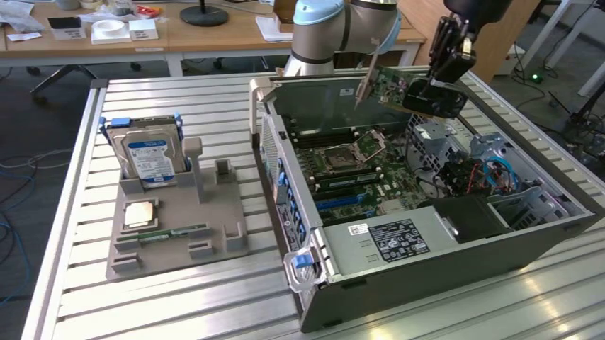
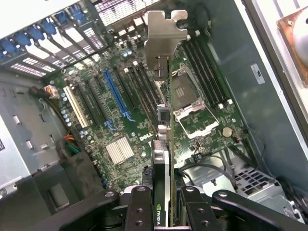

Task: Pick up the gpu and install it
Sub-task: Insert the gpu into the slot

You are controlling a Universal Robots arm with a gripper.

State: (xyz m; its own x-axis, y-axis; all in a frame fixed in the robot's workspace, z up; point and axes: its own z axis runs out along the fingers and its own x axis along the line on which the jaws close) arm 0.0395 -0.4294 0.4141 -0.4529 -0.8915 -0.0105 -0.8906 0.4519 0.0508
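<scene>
Holding the gpu [image 1: 404,88] in the air above the open computer case [image 1: 435,241], the gripper [image 1: 443,83] has its two black fingers [image 2: 139,211] closed on the card, one against each face. The gpu is a thin flat card with a green circuit board, a black cooler face that carries an NVIDIA mark in the wrist view, and a silver metal bracket [image 2: 163,33] with a bent tab at the end away from the gripper. In the exterior view the card hangs tilted over the rear part of the case, bracket end toward the exterior view's left, clear of the motherboard [image 1: 359,170] below it. In the wrist view it is seen edge-on, running out from between the fingers, with the blue expansion slot [image 2: 118,96] on one side and the empty processor socket [image 2: 195,113] on the other. The arm [image 1: 331,28] rises behind the case, and its dark wrist comes in from the exterior view's upper right with the gripper angled downward into the case opening. The case lies on its side on a slatted metal tabletop [image 1: 189,304]. Well apart from it, toward the exterior view's left, a grey holder [image 1: 222,237] carries an upright hard drive [image 1: 146,152] and a flat RAM stick [image 1: 175,232].
</scene>
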